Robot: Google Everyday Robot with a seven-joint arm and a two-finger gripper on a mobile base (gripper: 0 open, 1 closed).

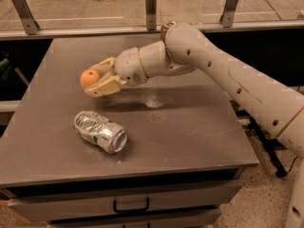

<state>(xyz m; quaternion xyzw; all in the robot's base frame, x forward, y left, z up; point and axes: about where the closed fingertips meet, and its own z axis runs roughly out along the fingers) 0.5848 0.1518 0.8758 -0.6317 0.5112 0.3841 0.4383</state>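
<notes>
The gripper [95, 80] hung above the left half of the bench [199, 141], its 2 fingers closed around a small orange [89, 77], 1 above and 1 below. The orange sat at the fingertips, clear of the benchtop, on the side away from the arm [223, 65], which reached in from the right. Being round, it had no long axis to speak of. A crushed can [100, 132] lay on its side, apart from the gripper on the camera's side. Its long axis ran from far-left to near-right, open end toward the near-right.
</notes>
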